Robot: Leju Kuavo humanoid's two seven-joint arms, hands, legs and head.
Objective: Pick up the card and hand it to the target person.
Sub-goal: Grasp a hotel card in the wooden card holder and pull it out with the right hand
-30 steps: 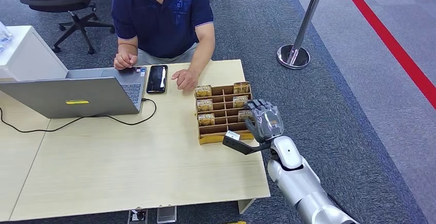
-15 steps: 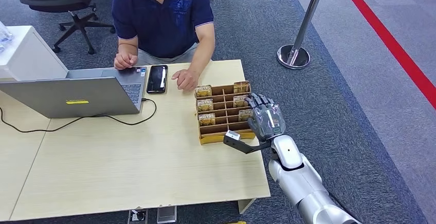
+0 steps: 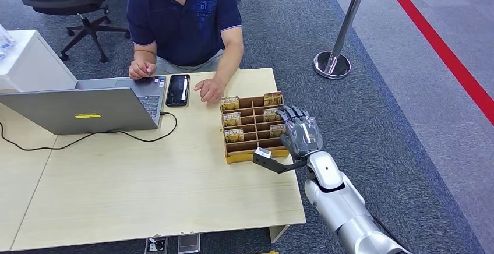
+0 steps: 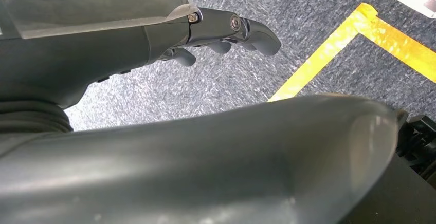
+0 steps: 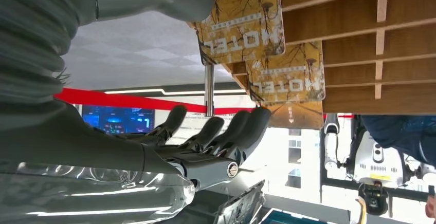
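Beside the card rack, right robot hand hovers, fingers spread.

Card: yellow-gold hotel key card with printed "HOTEL" lettering and a tree pattern. Stands upright in the right column of a slotted wooden rack, nearest slot of three filled on that side, close to the worktop's right edge.

Target person: seated at the worktop's far edge, navy polo shirt, one hand resting on the worktop.
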